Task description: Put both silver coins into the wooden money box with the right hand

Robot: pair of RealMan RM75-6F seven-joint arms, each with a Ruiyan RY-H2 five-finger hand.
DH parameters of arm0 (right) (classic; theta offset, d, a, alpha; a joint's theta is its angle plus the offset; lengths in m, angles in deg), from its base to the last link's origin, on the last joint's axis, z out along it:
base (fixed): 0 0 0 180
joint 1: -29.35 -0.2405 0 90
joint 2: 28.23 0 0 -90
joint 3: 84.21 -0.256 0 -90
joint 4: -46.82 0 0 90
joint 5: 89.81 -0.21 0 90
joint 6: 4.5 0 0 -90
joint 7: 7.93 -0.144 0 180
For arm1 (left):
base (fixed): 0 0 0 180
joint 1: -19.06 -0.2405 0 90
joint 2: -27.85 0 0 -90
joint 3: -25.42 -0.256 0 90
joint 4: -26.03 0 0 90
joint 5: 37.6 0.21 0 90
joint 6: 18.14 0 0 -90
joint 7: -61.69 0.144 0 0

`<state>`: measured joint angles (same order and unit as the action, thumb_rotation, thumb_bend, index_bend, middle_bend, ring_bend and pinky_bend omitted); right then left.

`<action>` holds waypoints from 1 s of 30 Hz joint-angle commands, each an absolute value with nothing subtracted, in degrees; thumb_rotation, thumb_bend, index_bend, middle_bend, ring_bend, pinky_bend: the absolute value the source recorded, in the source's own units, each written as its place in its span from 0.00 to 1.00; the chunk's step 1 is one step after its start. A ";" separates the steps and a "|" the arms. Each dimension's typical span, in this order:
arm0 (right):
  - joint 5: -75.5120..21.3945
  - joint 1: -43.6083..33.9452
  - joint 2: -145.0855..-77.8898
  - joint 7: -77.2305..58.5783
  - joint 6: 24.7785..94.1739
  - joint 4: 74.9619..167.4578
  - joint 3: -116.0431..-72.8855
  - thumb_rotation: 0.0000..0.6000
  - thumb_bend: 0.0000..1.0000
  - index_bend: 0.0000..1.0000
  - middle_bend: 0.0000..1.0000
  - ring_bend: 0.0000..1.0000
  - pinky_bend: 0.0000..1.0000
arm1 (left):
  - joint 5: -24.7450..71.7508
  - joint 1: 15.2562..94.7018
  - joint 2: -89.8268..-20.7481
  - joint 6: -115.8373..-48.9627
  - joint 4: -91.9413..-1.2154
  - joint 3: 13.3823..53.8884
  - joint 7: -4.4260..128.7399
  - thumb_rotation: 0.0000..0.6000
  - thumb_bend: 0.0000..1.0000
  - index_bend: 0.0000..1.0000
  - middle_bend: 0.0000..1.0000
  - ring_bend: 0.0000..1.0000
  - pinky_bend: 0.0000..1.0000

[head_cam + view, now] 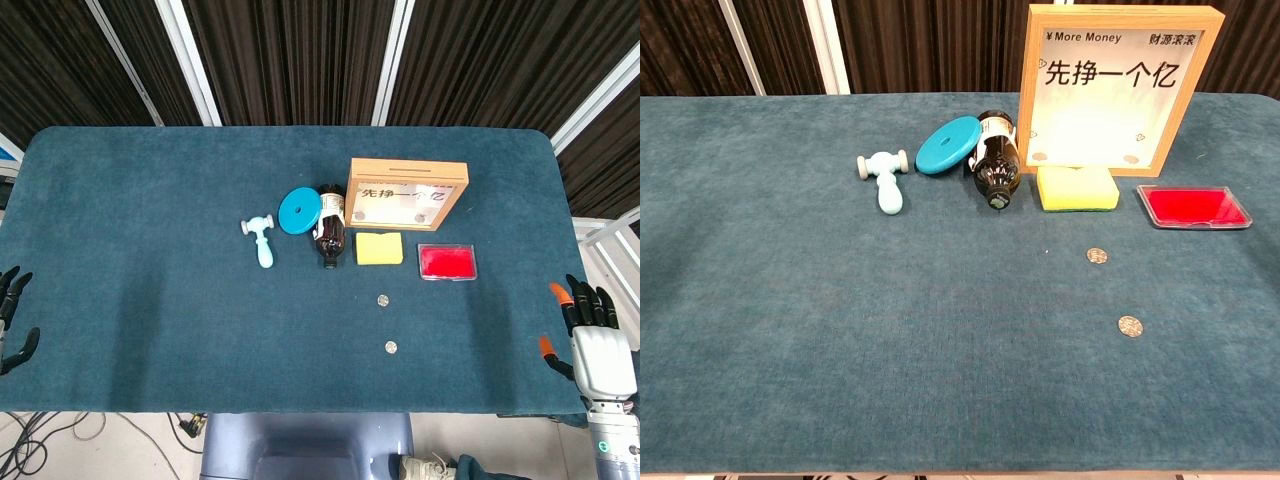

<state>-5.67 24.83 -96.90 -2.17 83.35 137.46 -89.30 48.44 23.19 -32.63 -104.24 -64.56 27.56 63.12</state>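
Observation:
Two silver coins lie flat on the blue cloth: one [383, 299] [1097, 256] nearer the box, the other [391, 347] [1130, 326] closer to the front edge. The wooden money box [406, 193] [1120, 88] stands upright behind them, its clear front printed with Chinese characters. My right hand [590, 335] hovers at the table's right front corner, fingers spread, holding nothing, well to the right of both coins. My left hand [12, 318] is at the far left edge, fingers apart and empty. Neither hand appears in the chest view.
Beside the box lie a yellow sponge [379, 248], a red case [447, 262], a brown bottle on its side [330, 233], a blue disc [299, 211] and a light blue toy hammer [261, 238]. The table's front edge [300, 410] runs well below the coins.

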 commanded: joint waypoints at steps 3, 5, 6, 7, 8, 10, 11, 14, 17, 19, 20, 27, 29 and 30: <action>-6.48 24.91 -96.98 -1.73 82.34 138.79 -89.03 1.00 0.41 0.12 0.00 0.00 0.00 | 48.28 23.05 -32.64 -104.30 -64.36 27.60 62.01 1.00 0.40 0.06 0.00 0.00 0.00; -6.74 24.86 -96.83 -1.50 81.94 139.23 -89.00 1.00 0.41 0.12 0.00 0.00 0.00 | 48.32 23.06 -32.58 -104.29 -64.37 27.60 61.78 1.00 0.40 0.06 0.00 0.00 0.00; -6.78 24.83 -96.81 -1.39 81.84 139.29 -89.02 1.00 0.41 0.12 0.00 0.00 0.00 | 48.42 23.06 -32.57 -104.35 -64.36 27.60 61.74 1.00 0.40 0.06 0.00 0.00 0.00; -6.74 24.77 -96.83 -1.39 81.78 139.31 -89.06 1.00 0.41 0.12 0.00 0.00 0.00 | 48.55 23.06 -32.57 -104.40 -64.30 27.55 61.80 1.00 0.40 0.06 0.00 0.00 0.00; -6.65 24.73 -96.86 -1.57 81.74 139.33 -89.07 1.00 0.41 0.12 0.00 0.00 0.00 | 48.61 23.07 -32.57 -104.35 -64.28 27.50 61.87 1.00 0.40 0.06 0.00 0.00 0.00; -6.25 24.68 -96.77 -2.67 81.60 139.54 -88.96 1.00 0.41 0.12 0.00 0.00 0.00 | 48.66 23.12 -32.59 -104.21 -64.34 27.43 62.04 1.00 0.40 0.06 0.00 0.00 0.00; -6.03 24.67 -96.60 -3.25 81.44 139.70 -88.81 1.00 0.41 0.12 0.00 0.00 0.00 | 48.64 23.15 -32.63 -104.14 -64.39 27.43 62.06 1.00 0.40 0.06 0.00 0.00 0.00; -5.45 24.63 -95.99 -4.95 80.98 140.17 -88.46 1.00 0.41 0.12 0.00 0.00 0.00 | 48.59 23.17 -32.69 -104.08 -64.51 27.43 62.20 1.00 0.40 0.06 0.00 0.00 0.00; -4.84 24.52 -95.92 -5.19 80.81 139.81 -88.21 1.00 0.41 0.12 0.00 0.00 0.00 | 48.46 23.11 -32.68 -104.07 -64.66 27.42 62.25 1.00 0.40 0.06 0.00 0.00 0.00; -4.35 24.43 -96.17 -5.59 80.75 139.60 -88.05 1.00 0.41 0.12 0.00 0.00 0.00 | 48.35 23.11 -32.65 -103.92 -64.81 27.38 62.24 1.00 0.40 0.06 0.00 0.00 0.00; -4.06 24.36 -96.35 -5.83 80.72 139.48 -87.96 1.00 0.41 0.13 0.00 0.00 0.00 | 48.34 23.10 -32.62 -103.89 -64.84 27.36 62.31 1.00 0.40 0.06 0.00 0.00 0.00; -1.54 21.78 -99.14 -7.18 76.06 137.82 -86.27 1.00 0.41 0.15 0.00 0.00 0.00 | 46.72 23.09 -32.53 -102.73 -65.95 27.45 62.23 1.00 0.40 0.06 0.00 0.00 0.00; -1.69 20.06 -99.77 -6.58 73.09 137.22 -86.31 1.00 0.41 0.15 0.00 0.00 0.00 | 46.62 23.10 -32.48 -102.76 -66.13 27.52 62.52 1.00 0.40 0.06 0.00 0.00 0.00; -1.72 19.26 -100.07 -6.17 71.88 137.03 -86.42 1.00 0.41 0.15 0.00 0.00 0.00 | 46.63 23.09 -32.49 -102.82 -66.16 27.53 62.59 1.00 0.40 0.06 0.00 0.00 0.00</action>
<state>-1.84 21.13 -99.14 -6.72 74.52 137.76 -86.56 46.64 23.09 -32.50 -102.80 -66.14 27.52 62.57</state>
